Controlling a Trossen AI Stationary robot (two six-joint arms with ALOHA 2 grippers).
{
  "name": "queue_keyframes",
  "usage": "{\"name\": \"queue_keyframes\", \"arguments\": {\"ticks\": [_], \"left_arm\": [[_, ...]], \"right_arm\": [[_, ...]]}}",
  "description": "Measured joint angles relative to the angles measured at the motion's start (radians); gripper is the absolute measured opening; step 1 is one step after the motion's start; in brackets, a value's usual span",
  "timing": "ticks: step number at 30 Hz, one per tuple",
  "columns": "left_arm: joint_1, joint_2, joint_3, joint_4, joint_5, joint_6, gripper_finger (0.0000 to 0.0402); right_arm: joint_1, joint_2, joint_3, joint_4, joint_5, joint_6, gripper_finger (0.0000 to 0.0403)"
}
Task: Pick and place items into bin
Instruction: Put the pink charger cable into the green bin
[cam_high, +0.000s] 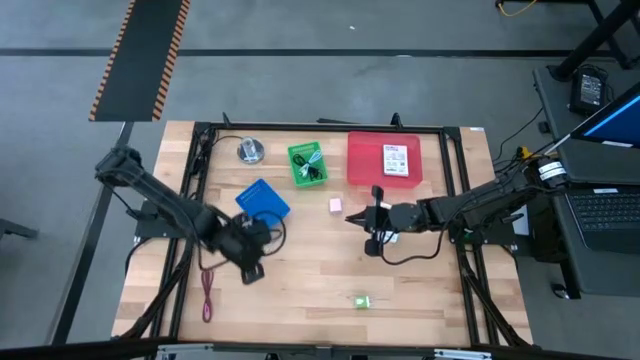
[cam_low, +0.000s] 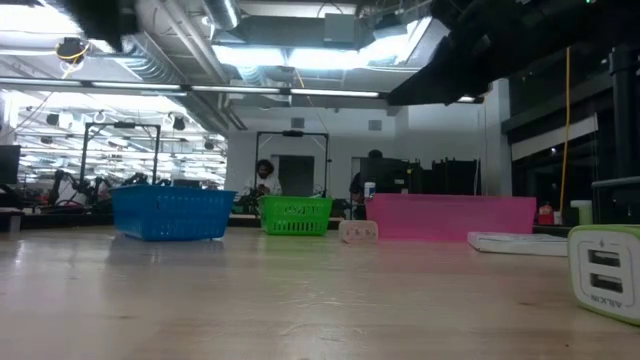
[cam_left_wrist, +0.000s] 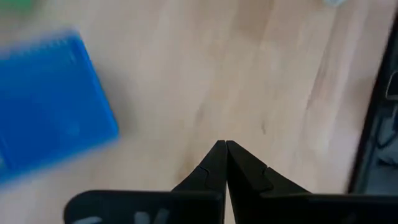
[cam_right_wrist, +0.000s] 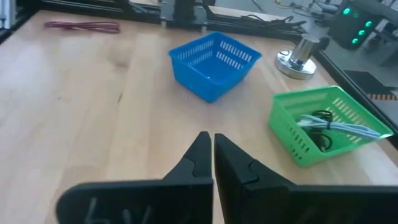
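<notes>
Left gripper (cam_high: 252, 268) hovers at about seven o'clock over the table (cam_high: 300, 310) in the high view, fingers pressed together on nothing, just below the blue basket (cam_high: 263, 199). At three o'clock the right gripper (cam_high: 374, 222) is likewise pinched together and empty, with a black cable (cam_high: 405, 255) looping beneath it. Sorting looks partly done, as I judge it: a white printed packet (cam_high: 397, 159) lies in the red tray (cam_high: 361, 160) at one o'clock, and cords fill the green basket (cam_high: 308, 165) at twelve. Left loose are the pink cube (cam_high: 336, 204) near the centre, the green block (cam_high: 361, 300) at five o'clock and the dark red cord (cam_high: 207, 293) at eight. A round silver metal object (cam_high: 250, 151) stands at eleven o'clock

Low view: blue, green and pink-red containers line up across the pale wood, the two baskets with slatted plastic walls, the tray smooth-sided. A white charger block (cam_low: 604, 270) sits at three o'clock

Left wrist view: dark tapered fingers (cam_left_wrist: 208, 171) meet at a point over bare grained wood; the blue basket is blurred at nine o'clock

Right wrist view: touching black fingers (cam_right_wrist: 196, 158) face the empty blue lattice basket; the green one holds a tangle of black and pale cable (cam_right_wrist: 328, 127)
</notes>
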Motion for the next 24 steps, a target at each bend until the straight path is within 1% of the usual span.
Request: {"name": "queue_keyframes", "arguments": {"ticks": [2,4,6,8,12,16,20,24], "left_arm": [[-0.039,0.066,0.058,-0.088,0.048,-0.138,0.0002],[-0.076,0.131,0.109,-0.159,0.121,-0.275,0.0002],[-0.116,0.187,0.157,-0.206,0.184,-0.395,0.0001],[-0.161,0.229,0.194,-0.231,0.22,-0.499,0.0002],[-0.249,0.283,0.226,-0.23,0.218,-0.693,0.0003],[-0.339,0.319,0.224,-0.225,0.194,-0.846,0.0003],[-0.428,0.352,0.224,-0.228,0.19,-1.054,0.0003],[-0.509,0.375,0.218,-0.235,0.137,-1.242,0.0008]], "right_arm": [[0.008,0.0,0.0,-0.002,0.0,0.013,0.0],[0.014,0.0,0.0,-0.012,0.0,0.017,0.0],[0.02,0.0,0.0,-0.021,0.0,0.017,0.0],[0.025,0.0,0.0,-0.033,0.0,0.018,0.0],[0.027,0.0,0.0,-0.046,0.0,0.021,0.0],[0.03,0.0,0.0,-0.057,0.0,0.025,0.0],[0.047,0.0,0.0,-0.059,0.0,0.021,0.0],[0.069,0.0,0.0,-0.059,0.0,0.021,0.0]]}}
